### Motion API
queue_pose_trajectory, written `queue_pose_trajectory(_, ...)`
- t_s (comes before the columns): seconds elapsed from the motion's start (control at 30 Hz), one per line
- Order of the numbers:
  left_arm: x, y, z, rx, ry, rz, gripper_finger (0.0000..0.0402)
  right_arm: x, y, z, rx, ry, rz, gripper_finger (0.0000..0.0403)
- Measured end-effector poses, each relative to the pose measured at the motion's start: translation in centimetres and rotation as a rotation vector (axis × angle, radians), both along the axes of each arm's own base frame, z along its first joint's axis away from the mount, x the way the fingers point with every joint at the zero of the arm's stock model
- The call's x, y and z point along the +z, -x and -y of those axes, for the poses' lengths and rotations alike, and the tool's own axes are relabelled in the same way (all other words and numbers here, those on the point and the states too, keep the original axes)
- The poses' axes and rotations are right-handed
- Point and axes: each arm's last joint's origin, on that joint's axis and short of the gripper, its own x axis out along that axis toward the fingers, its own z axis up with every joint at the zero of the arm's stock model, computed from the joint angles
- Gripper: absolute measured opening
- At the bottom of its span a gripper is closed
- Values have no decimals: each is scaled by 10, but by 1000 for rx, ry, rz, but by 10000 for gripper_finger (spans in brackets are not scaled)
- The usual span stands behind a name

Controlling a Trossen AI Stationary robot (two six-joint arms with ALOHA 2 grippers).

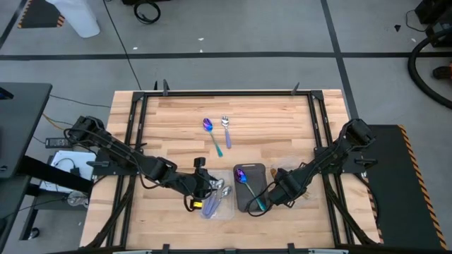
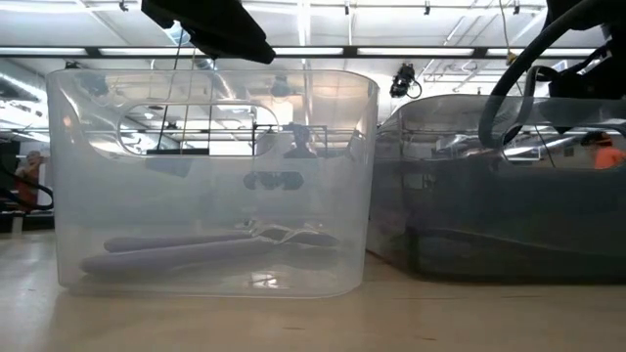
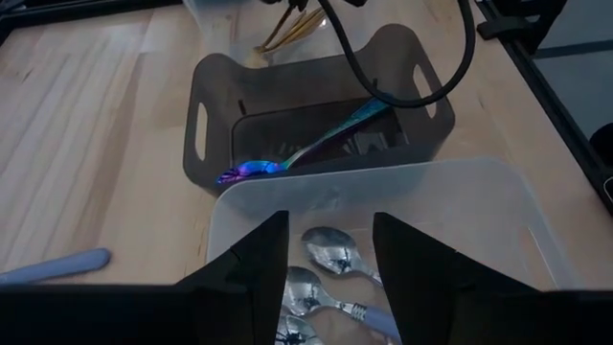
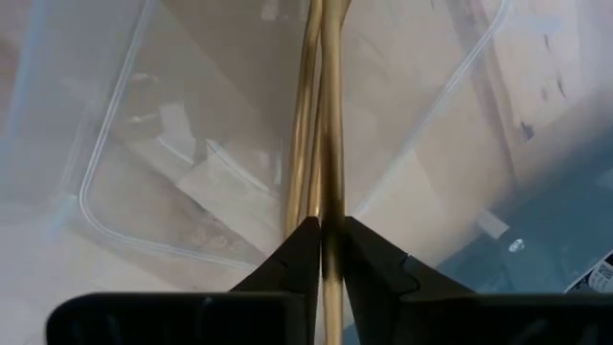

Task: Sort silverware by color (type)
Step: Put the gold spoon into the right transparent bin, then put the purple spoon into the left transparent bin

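Gold spoon point(image 4: 329, 144) between right jaws

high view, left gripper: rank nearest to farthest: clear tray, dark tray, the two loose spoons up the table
From the left gripper:
1. Clear tray: directly under it.
2. Dark tray: next over, toward the right arm, iridescent spoon inside.
3. Loose purple-blue spoon and silver spoon: farther up the table, side by side; too close to rank.

Wooden table point(image 1: 176, 120); two loose spoons point(image 1: 219, 132); clear tray point(image 1: 224, 206); dark tray point(image 1: 248, 169)
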Motion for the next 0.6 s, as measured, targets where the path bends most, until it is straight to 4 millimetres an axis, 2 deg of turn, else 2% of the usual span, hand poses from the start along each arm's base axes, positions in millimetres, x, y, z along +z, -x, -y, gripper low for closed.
queue_pose_trajectory(0.37,0,0,0,0,-2,-3,162,1,1,-1,-14,-41,-31,67)
queue_pose_trajectory(0.6,0,0,0,0,-2,-3,162,22,-5,-4,9,-9,-28,73)
